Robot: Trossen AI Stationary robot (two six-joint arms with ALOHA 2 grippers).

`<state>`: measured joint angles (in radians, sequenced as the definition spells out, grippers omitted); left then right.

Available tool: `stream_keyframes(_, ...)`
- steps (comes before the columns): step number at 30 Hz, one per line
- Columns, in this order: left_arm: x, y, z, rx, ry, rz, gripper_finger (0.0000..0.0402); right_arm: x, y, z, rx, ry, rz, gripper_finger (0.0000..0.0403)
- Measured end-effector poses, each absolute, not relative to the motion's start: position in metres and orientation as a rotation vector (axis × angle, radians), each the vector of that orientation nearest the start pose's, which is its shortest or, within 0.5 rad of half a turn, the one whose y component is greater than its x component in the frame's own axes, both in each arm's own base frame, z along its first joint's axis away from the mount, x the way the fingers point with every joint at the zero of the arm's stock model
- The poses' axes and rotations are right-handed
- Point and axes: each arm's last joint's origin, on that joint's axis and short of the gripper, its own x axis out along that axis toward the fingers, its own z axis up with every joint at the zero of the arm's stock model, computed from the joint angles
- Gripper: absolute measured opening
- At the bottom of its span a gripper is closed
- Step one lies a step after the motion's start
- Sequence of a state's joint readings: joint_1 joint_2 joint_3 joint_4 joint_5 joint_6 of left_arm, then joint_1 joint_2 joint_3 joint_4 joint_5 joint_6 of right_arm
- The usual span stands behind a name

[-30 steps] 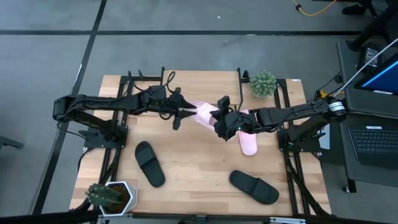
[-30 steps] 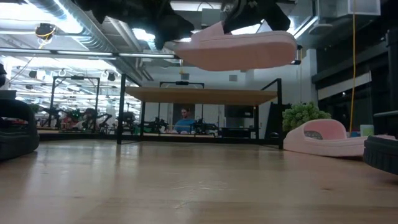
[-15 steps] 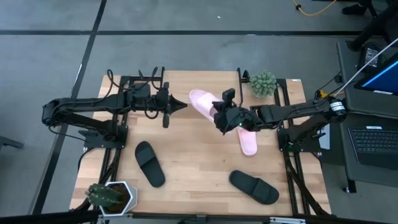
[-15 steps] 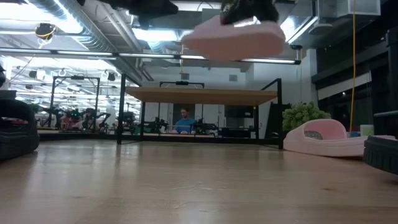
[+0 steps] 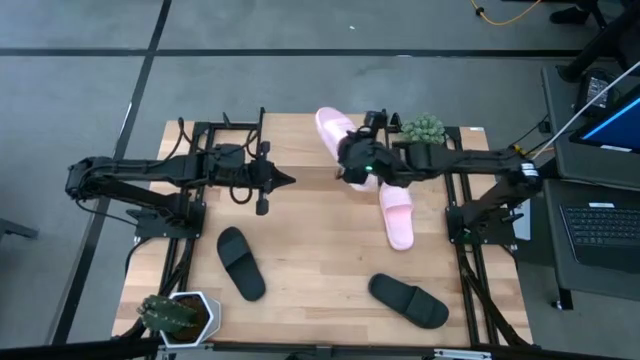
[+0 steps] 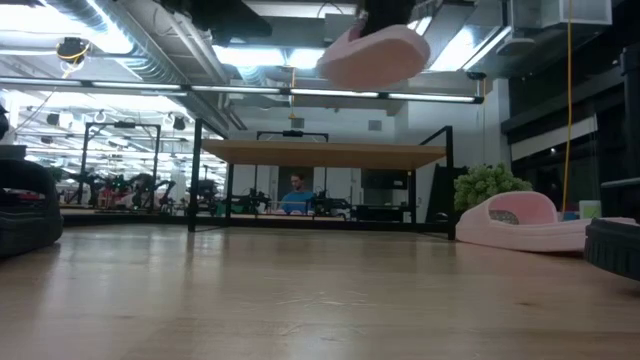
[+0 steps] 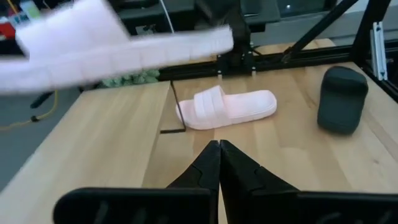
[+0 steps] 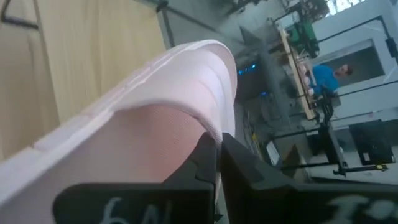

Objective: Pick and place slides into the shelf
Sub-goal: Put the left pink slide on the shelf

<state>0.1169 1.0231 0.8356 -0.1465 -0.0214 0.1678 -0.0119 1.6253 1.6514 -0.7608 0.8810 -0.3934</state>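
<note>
Right gripper (image 5: 352,165): clenched on a pale pink slide (image 5: 338,134), carried in the air over the far part of the bench (image 5: 300,250).
Left gripper (image 5: 285,181): clenched on nothing, waiting over the bench's left-middle, apart from every slide.
Step in hand: transport of the held slide toward the shelf (image 6: 325,153) at the bench's far edge; placing is not yet done.
Held slide's lie: long axis runs diagonally, from the gripper away to the far-left; which end is the toe I cannot tell.
Next move: probably lower the slide and bring it level with the shelf before letting go.
Other slides: second pink one (image 5: 397,215) on the bench to the right, two black ones (image 5: 241,262) (image 5: 409,300) nearer the front.
</note>
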Motion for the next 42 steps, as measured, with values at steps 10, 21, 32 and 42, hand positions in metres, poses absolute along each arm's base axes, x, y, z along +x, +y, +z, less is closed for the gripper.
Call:
stream_keyframes(10,0.224,0.024,0.310,0.182,0.351,0.112,0.0000,0.362,-0.063,0.391,-0.543,1.085,-0.793,0.0008)
stream_keyframes(21,0.223,0.026,0.307,0.189,0.390,0.156,0.0000,0.359,-0.080,0.397,-0.493,1.145,-0.816,0.0008)
stream_keyframes(32,0.222,0.027,0.306,0.192,0.403,0.179,0.0000,0.364,-0.084,0.381,-0.501,1.232,-0.814,0.0008)
stream_keyframes(42,0.222,0.027,0.306,0.186,0.404,0.180,0.0000,0.377,-0.107,0.356,-0.524,1.342,-0.811,0.0008)
